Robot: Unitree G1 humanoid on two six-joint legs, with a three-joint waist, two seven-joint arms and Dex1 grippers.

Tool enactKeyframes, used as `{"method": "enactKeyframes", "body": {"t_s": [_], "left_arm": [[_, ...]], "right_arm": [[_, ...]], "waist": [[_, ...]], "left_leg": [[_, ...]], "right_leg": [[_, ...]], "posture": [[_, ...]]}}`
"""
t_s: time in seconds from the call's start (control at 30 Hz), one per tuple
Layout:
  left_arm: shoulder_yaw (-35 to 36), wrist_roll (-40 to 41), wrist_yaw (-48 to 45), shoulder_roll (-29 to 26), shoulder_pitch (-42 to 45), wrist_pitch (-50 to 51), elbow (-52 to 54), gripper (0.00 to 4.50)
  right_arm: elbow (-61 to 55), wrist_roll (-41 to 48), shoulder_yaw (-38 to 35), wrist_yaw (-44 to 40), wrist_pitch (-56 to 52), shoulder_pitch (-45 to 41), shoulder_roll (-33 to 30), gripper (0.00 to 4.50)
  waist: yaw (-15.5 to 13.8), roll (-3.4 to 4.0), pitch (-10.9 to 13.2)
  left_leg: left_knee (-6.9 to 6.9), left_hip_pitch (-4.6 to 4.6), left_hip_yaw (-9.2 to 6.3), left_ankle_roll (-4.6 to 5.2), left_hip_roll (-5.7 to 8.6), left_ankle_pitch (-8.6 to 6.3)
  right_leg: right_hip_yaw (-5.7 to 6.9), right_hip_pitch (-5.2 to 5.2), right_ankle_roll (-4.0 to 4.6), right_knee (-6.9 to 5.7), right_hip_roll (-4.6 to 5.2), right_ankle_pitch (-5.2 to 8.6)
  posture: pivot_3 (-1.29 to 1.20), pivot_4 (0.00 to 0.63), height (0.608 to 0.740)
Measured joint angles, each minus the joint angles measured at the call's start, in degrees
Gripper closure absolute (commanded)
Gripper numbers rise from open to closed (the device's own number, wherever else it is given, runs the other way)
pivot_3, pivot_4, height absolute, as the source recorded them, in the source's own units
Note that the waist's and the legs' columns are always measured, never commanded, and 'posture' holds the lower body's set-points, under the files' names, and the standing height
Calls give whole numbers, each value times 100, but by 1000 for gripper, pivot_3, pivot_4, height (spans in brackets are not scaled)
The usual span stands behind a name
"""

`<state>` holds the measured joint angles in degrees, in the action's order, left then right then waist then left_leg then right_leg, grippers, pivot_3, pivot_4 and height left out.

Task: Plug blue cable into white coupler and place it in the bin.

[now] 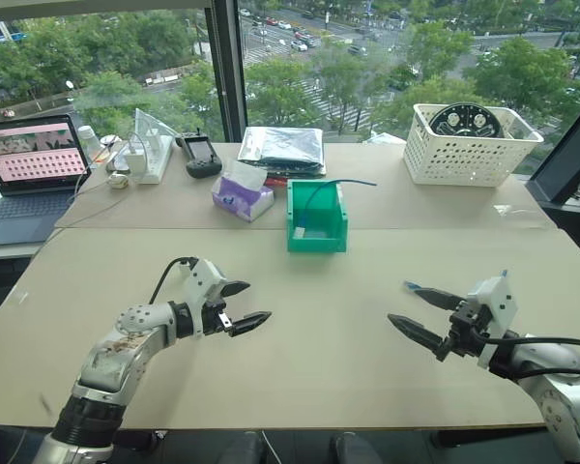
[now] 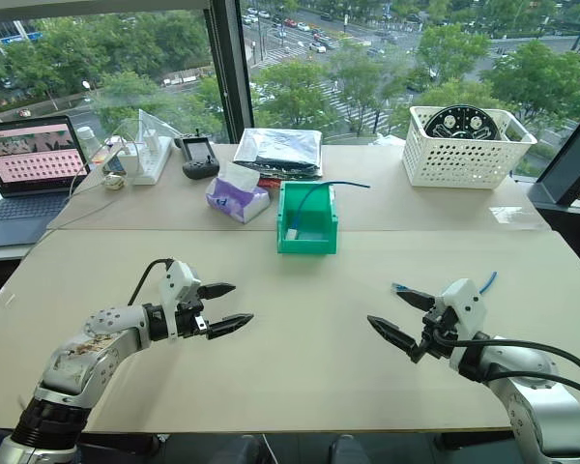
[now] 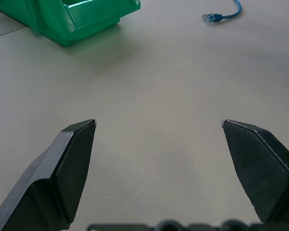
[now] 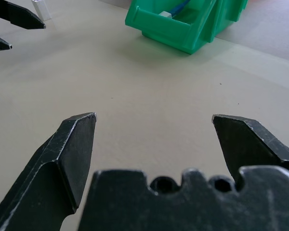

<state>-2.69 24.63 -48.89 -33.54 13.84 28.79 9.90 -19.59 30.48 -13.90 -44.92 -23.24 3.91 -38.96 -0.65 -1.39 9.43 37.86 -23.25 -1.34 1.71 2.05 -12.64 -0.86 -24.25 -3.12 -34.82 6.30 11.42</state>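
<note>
You're hovering both grippers with jaws spread and empty, and the blue cable's (image 2: pixel 399 287) plug is lying just beside your right gripper (image 2: pixel 400 315), pointing toward the left gripper (image 2: pixel 224 305).

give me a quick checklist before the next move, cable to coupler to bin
1. Left end effector open and empty: ok.
2. Right end effector open and empty: ok.
3. Blue cable plug lying free on the table by the right end effector: ok.
4. White coupler located: ok.
5. Bin upright, cut-away front towards the robot: ok.
6. Bin free of other items: not ok, another blue cable already sits in it.
</note>
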Motion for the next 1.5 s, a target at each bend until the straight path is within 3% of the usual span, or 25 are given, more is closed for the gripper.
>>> {"method": "enactKeyframes", "body": {"t_s": [0.1, 0.2, 0.33, 0.43, 0.67, 0.7, 0.83, 1.1, 1.23, 1.5], "left_arm": [[7, 37, -84, 0, 74, 15, -52, 0], [200, 572, -415, -18, 326, 290, 86, 0], [353, 1077, -619, 126, 600, 393, 367, 0], [384, 1158, -631, 119, 659, 438, 395, 0], [394, 1123, -607, 21, 644, 468, 423, 0], [397, 1126, -598, 18, 638, 468, 433, 0], [420, 1131, -613, -73, 555, 446, 454, 0], [436, 849, -724, -137, 667, 110, 114, 0], [242, 535, -965, -216, 851, -215, -108, 0], [-529, -1, -1549, -75, 1174, -759, -492, 0]], "right_arm": [[6, -21, 1, 9, -25, -37, -41, 42], [381, -190, -28, 19, -140, -502, -398, 42], [2197, -865, 373, -191, 145, -1852, -726, 42], [3213, -1290, 819, -516, 472, -2363, -747, 42], [5150, -1913, 1493, -1320, 1075, -3314, -648, 42], [5314, -1943, 1527, -1409, 1109, -3428, -645, 563], [5816, -2050, 1544, -1653, 1317, -3707, -618, 1817], [5773, -2080, 1567, -2209, 1362, -3735, -553, 4463], [5245, -2043, 1673, -2443, 986, -3689, -466, 4486], [2369, -1669, 2724, -2936, -643, -3334, -124, 4486]], "waist": [[0, 0, 0], [3, -1, 3], [48, -10, 7], [59, -9, 7], [117, -9, 8], [126, -9, 8], [134, -9, 8], [138, -9, 8], [154, -8, 8], [135, -8, 8]], "left_leg": [[1, -1, 0, -1, 1, 1], [12, 0, 4, -2, 0, 2], [15, 13, 11, -4, 0, 5], [13, 8, 3, -4, -2, 5], [11, 7, 5, -4, 8, 5], [11, 8, 4, -4, 8, 5], [11, 10, 2, -7, 7, 7], [11, 13, 1, -9, 7, 8], [11, 12, 1, -9, 7, 8], [14, 7, -3, -10, 8, 8]], "right_leg": [[0, -2, 0, -3, 0, 0], [1, 1, 0, -6, 2, -2], [0, 8, 6, -8, -2, -7], [1, 2, 52, -15, -21, -29], [-4, 7, 49, -8, -9, -34], [-3, 9, 49, -9, -9, -34], [-2, 8, 49, -13, -11, -34], [-2, 8, 49, -16, -11, -34], [-2, 5, 50, -18, -11, -35], [-1, 0, 49, -22, -10, -35]], "posture": [[0, 150, 728], [0, 150, 728], [0, 150, 728], [0, 150, 728], [0, 150, 728], [0, 150, 728], [0, 150, 728], [0, 150, 728], [0, 150, 728], [0, 150, 728]]}}
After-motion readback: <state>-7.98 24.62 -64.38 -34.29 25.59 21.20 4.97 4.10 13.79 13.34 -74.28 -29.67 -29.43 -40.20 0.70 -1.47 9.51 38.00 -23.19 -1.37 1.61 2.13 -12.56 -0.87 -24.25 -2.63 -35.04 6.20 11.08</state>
